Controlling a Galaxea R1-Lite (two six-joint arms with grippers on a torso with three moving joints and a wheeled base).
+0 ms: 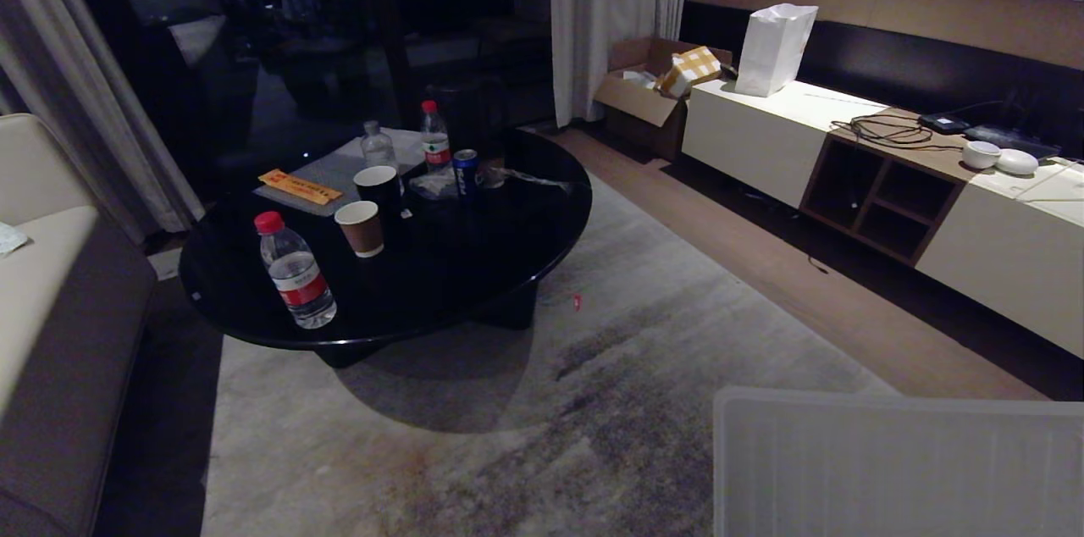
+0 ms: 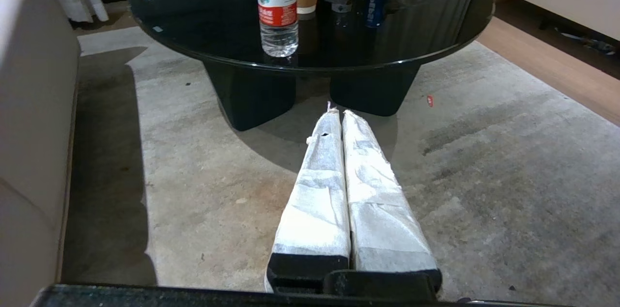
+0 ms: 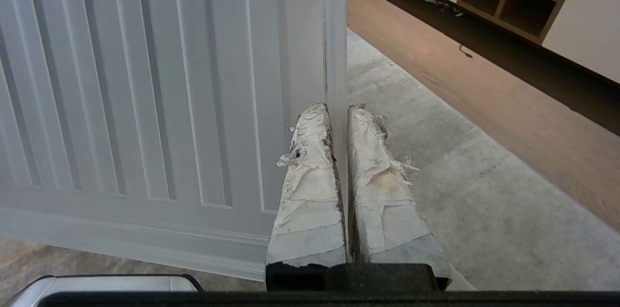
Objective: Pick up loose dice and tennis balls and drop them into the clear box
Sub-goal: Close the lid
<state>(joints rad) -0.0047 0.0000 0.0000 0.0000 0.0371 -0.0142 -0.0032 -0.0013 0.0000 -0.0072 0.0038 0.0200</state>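
Note:
No dice or tennis balls show in any view. My left gripper [image 2: 337,112] is shut and empty, its taped fingers pressed together low over the grey carpet [image 2: 193,191] and pointing at the foot of the black round table [image 2: 203,21]. My right gripper [image 3: 338,106] is shut on the edge of a ribbed clear plastic box [image 3: 145,79], and the box's rim runs between the two fingers. In the head view the box [image 1: 898,469] fills the lower right corner. Neither arm shows there.
The black table [image 1: 474,266] carries a water bottle [image 1: 295,270], paper cups [image 1: 361,228], a can [image 1: 465,171] and papers. A sofa [image 1: 51,334] stands at the left. A low white cabinet [image 1: 762,130] lines the right wall beyond the wooden floor [image 1: 847,300]. A small red scrap [image 1: 577,301] lies on the carpet.

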